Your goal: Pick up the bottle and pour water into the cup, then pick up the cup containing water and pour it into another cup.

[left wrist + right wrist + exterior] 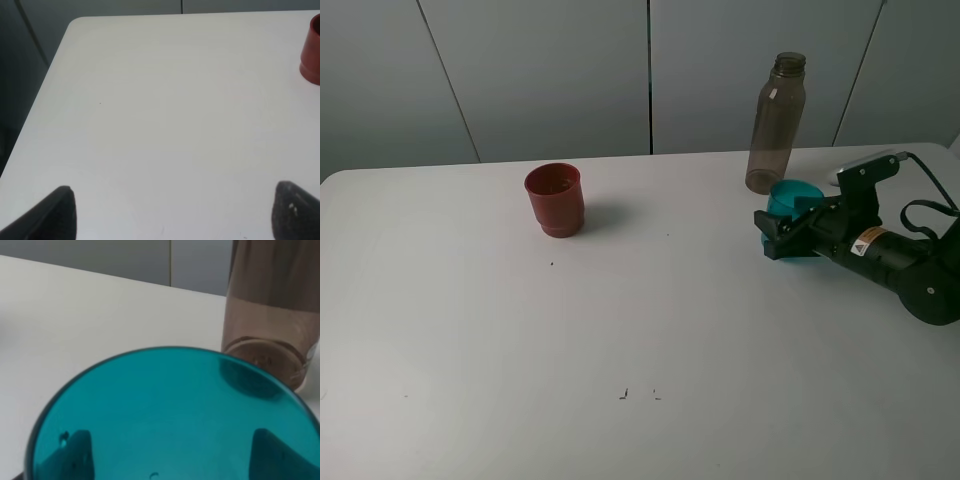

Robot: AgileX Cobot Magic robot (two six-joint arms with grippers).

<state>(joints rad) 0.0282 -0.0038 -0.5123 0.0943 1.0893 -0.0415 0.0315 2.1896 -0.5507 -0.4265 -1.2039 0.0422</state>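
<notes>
Right, looks like the second half: right gripper (778, 240) is clamped on the teal tumbler (792, 200), grey bottle (775, 123) standing upright just behind it. Red cup (555, 200) sits well off to its left, untouched. Left gripper (170, 212) wide open, idle. Carry and pour remain.

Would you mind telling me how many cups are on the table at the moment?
2. The red cup stands alone, left of the table's middle. The teal cup is at the right, in front of the bottle, gripped by the right gripper. None appears hidden.
</notes>
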